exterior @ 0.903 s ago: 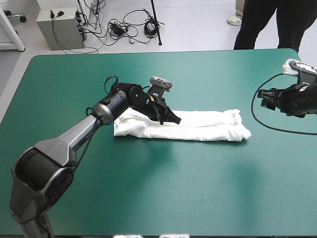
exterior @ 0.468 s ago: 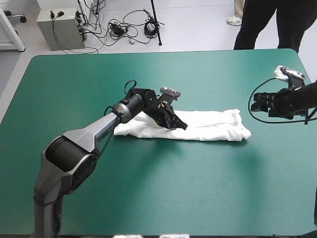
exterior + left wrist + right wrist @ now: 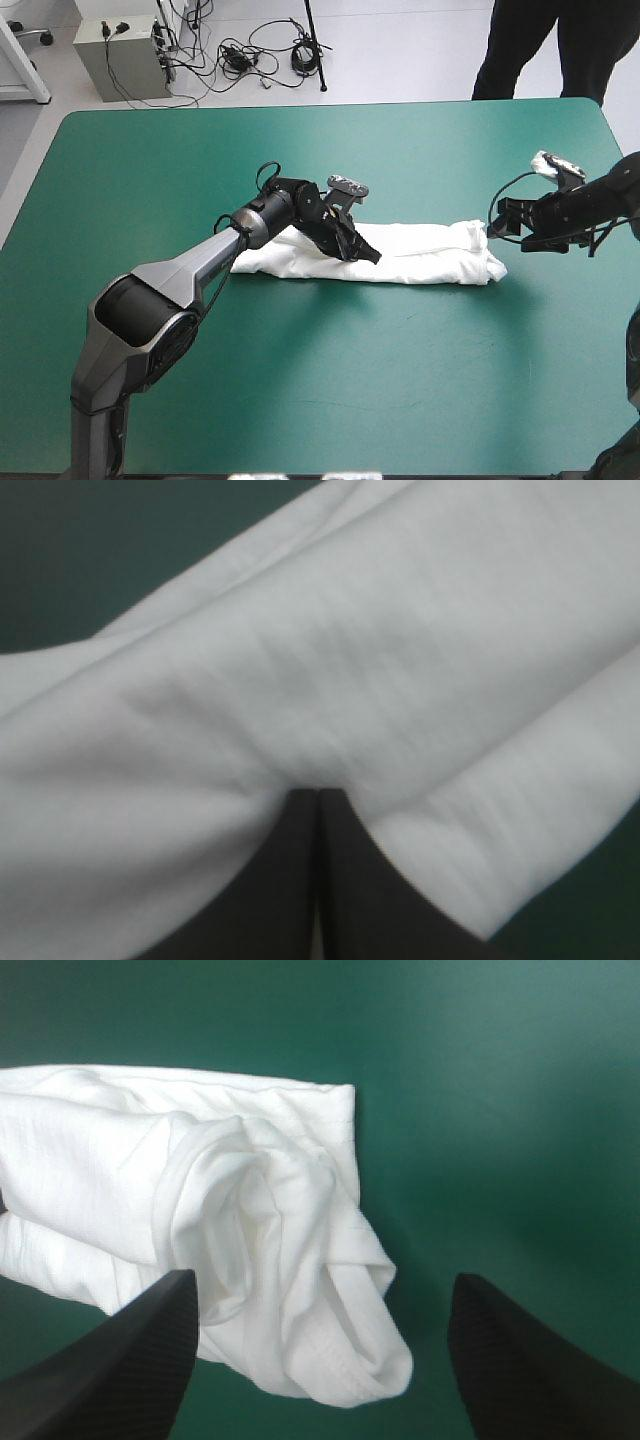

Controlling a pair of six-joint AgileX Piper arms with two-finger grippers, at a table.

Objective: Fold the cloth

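Observation:
The white T-shirt (image 3: 430,252) lies folded into a long narrow strip across the middle of the teal-green table (image 3: 340,390). My left gripper (image 3: 372,256) rests shut on the strip's left half, its tip pressed into the cloth near the front edge. In the left wrist view the black fingers (image 3: 290,880) meet in one point (image 3: 318,796), with the T-shirt (image 3: 400,660) creased around it. My right gripper (image 3: 497,228) hangs open just beyond the strip's right end. In the right wrist view that rolled end (image 3: 260,1220) lies ahead of the gripper (image 3: 322,1285) and partly between its fingers.
Bare teal-green cover surrounds the strip, with wide room toward the front edge and the far edge (image 3: 330,105). The table's right edge (image 3: 625,140) lies close behind my right arm.
My left gripper has come down onto the T-shirt, a little to the right. My right gripper has come in from the right edge, lower and closer to the strip's right end.

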